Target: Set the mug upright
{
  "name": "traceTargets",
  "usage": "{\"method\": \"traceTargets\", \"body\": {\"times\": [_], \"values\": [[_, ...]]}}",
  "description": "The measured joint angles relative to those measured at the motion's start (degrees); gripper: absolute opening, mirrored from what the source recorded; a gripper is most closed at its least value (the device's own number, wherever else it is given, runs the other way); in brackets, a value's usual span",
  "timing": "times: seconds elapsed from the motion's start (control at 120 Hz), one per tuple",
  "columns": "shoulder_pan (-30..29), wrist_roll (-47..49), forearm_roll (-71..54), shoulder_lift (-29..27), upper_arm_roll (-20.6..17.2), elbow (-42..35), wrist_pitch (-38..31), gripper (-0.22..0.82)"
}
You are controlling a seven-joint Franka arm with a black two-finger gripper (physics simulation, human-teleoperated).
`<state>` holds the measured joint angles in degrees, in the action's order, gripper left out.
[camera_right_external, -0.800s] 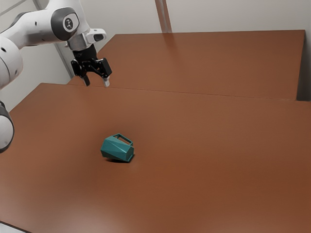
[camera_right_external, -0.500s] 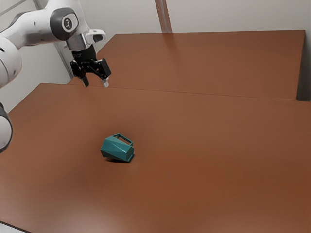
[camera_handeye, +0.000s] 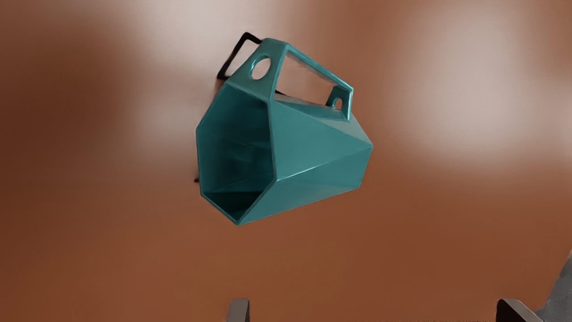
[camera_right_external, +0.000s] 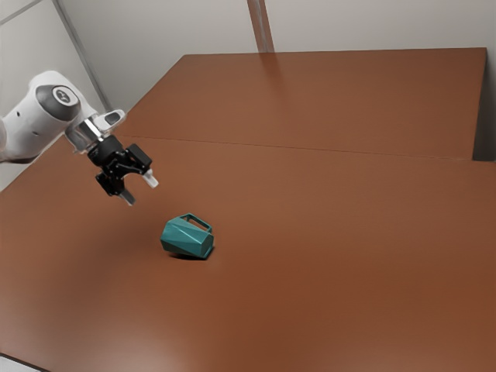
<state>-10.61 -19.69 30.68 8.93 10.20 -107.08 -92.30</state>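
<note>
Teal mug (camera_right_external: 184, 237) lay on its side. At the exterior view's left, the open, empty hand (camera_right_external: 142, 193) had dropped nearer, probably to right it.

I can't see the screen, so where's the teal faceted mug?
The teal faceted mug lies sideways on the brown tabletop, in the exterior view's left half, beyond and below the open, pale-tipped fingers.

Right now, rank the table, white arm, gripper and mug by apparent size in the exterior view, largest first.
1. table
2. white arm
Unranked below these: gripper and mug, too alike in size.
</note>
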Motion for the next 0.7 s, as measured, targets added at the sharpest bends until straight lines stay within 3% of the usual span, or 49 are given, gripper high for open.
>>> {"method": "traceTargets", "body": {"times": [0.158,0.367,0.7], "values": [[-1.01,-5.90,5.21,1.25,0.17,-5.62,-3.80,0.60],[-0.89,-13.19,11.09,7.02,0.09,-5.85,-9.42,0.60],[-0.79,-23.66,19.74,9.62,-1.02,-8.76,-8.42,0.60]]}}
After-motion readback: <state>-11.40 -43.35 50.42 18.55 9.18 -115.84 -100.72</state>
